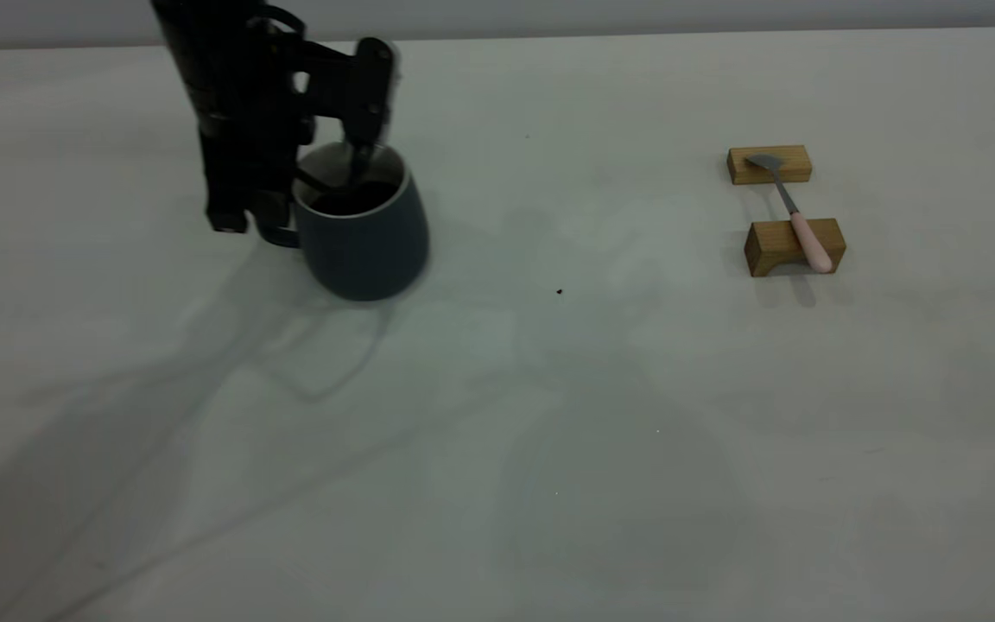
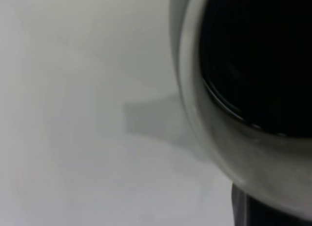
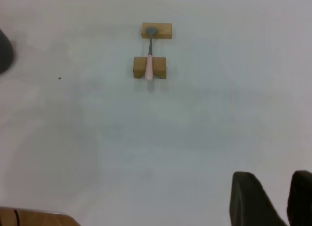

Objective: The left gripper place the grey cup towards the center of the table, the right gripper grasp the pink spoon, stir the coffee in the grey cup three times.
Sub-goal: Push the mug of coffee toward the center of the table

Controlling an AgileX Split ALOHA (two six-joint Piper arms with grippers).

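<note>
grey cup (image 1: 364, 233) sat at the left of the table (image 1: 497, 449), dark coffee (image 1: 351, 200) inside; we saw our left gripper (image 1: 325, 177) closed on its rim, one finger dipping inside. farther right, well apart, the pink spoon (image 1: 795, 216) lay bridging two wooden blocks (image 1: 794, 245), bowl on the far one. our right gripper (image 3: 273, 199) hovered off the table, fingers narrowly apart and holding nothing.
</note>
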